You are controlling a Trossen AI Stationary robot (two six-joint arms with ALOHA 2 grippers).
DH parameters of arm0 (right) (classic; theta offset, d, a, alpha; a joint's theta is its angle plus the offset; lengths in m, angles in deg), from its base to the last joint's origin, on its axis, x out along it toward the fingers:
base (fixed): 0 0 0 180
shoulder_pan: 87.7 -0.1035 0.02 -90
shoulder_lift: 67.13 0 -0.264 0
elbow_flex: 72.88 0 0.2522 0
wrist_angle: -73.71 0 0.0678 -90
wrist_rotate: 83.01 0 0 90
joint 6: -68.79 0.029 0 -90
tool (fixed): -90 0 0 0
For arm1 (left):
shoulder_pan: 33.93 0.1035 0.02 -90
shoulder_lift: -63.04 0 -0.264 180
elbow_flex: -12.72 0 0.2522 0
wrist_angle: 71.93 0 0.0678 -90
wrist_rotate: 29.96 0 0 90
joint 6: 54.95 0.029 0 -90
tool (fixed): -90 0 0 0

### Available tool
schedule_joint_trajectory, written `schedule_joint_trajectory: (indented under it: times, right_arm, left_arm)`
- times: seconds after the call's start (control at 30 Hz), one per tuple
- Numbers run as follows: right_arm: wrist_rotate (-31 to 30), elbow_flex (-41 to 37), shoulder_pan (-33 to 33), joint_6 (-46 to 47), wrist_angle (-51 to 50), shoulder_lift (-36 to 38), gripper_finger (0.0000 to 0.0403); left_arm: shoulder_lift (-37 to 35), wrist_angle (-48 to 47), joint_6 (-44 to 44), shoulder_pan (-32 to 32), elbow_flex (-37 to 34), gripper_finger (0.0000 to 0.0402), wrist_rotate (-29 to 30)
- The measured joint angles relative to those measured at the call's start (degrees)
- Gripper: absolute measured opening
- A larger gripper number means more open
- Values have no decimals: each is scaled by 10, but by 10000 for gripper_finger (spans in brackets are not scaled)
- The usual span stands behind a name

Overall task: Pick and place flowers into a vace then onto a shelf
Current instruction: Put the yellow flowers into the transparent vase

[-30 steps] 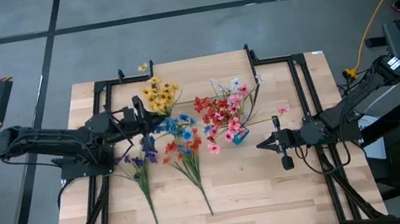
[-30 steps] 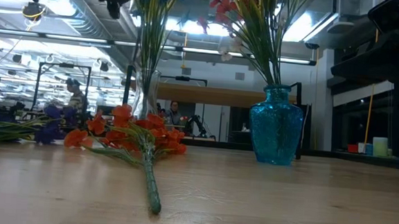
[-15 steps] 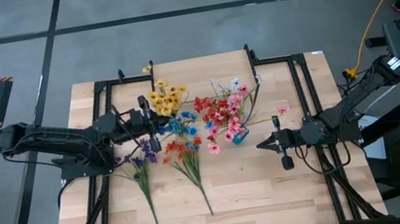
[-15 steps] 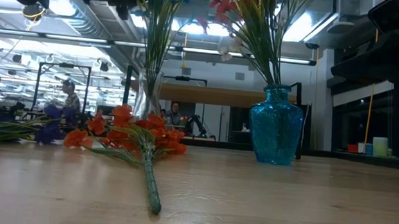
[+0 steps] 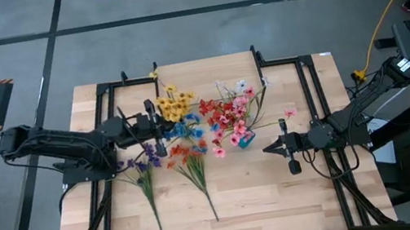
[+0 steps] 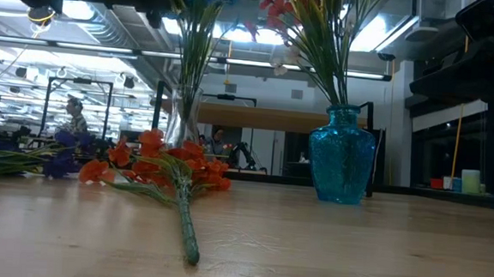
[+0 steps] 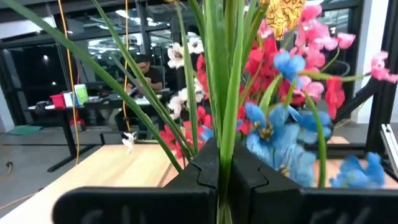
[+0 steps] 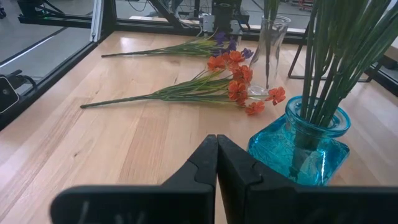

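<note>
My left gripper [image 5: 155, 129] is shut on a bunch of flowers with yellow [image 5: 173, 103] blossoms. The bunch's stems [image 6: 192, 49] run down into a clear glass vase [image 6: 180, 115] on the table. A blue glass vase [image 6: 340, 154] holds red, pink and white flowers [image 5: 230, 115]. An orange spray [image 6: 172, 173] and a purple spray [image 5: 144, 170] lie flat on the table. My right gripper [image 5: 266, 148] is shut and holds nothing, just right of the blue vase. The shelf [image 6: 257, 118] stands behind the vases. My left gripper pinches the bunch's green stems [image 7: 222, 146] between its two fingers, partway up below the blossoms. The fingers come in about level from the table's left and lie across the stems. The bunch stands nearly upright, its lower ends inside the clear vase [image 8: 271, 43].
Black metal frame rails [image 5: 313, 106] run along the table's left and right sides. Bare tabletop [image 5: 277, 203] lies toward the near edge. People and workbenches show in the room beyond the table.
My left gripper has carried the yellow bunch a little toward the table's right and near edges and slightly down. The stems now stand closer over the clear vase's mouth. The vase and the sprays on the table have stayed put.
</note>
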Motion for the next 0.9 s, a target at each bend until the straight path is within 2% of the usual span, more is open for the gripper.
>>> schedule_joint_trajectory:
  times: [0.13, 0.4, 0.53, 0.9]
  right_arm:
    - [0, 0, 0, 0, 0, 0, 14]
    - [0, 0, 0, 0, 0, 0, 14]
    - [0, 0, 0, 0, 0, 0, 14]
    - [0, 0, 0, -1, 1, 0, 14]
  left_arm:
    - [8, 14, 2, 8, -15, 5, 4]
    - [8, 140, -27, 37, -94, 5, -21]
    - [9, 140, -38, 44, -117, 4, -23]
    - [66, 144, -29, 54, -121, 6, -19]
